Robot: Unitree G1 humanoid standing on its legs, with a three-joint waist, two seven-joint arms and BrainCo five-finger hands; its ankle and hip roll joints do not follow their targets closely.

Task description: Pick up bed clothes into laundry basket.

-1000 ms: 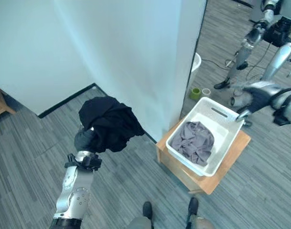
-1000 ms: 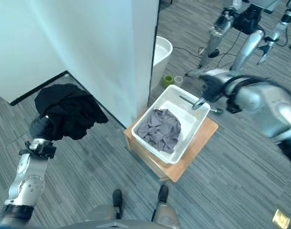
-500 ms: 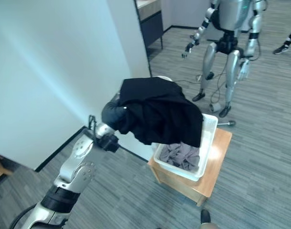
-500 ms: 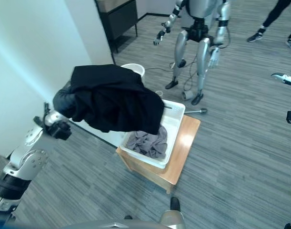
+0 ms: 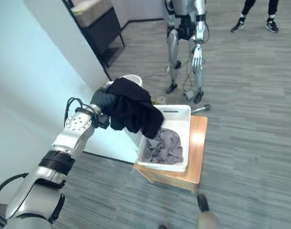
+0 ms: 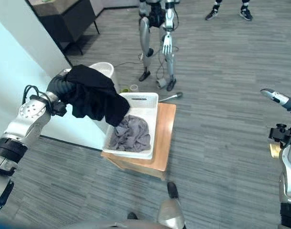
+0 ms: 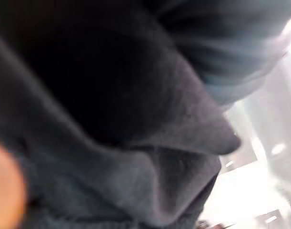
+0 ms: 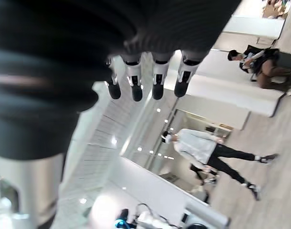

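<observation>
A black garment (image 5: 133, 107) is draped over my left hand (image 5: 100, 100), which is raised just left of the white laundry basket (image 5: 176, 111). The garment's lower edge hangs over the basket's left rim, and in the left wrist view the black garment (image 7: 112, 119) covers most of what is in front of the hand. Inside the basket lies a crumpled grey cloth (image 5: 164, 145). My right hand (image 6: 274, 97) is held out far to the right, well away from the basket, with straight fingers (image 8: 145, 83) and nothing in it.
The basket stands on a low wooden stand (image 5: 198, 148). A pale wall (image 5: 31, 71) runs along the left, with a white round bin (image 5: 132, 78) and a dark cabinet (image 5: 95, 26) behind it. Another humanoid robot (image 5: 183, 28) stands beyond the basket, and a person's shoes (image 5: 255, 21) show further back.
The camera has swung round. My left arm has carried the black garment from beside the wall up to the basket's left rim. My right hand has moved from the basket's rim far out to the right.
</observation>
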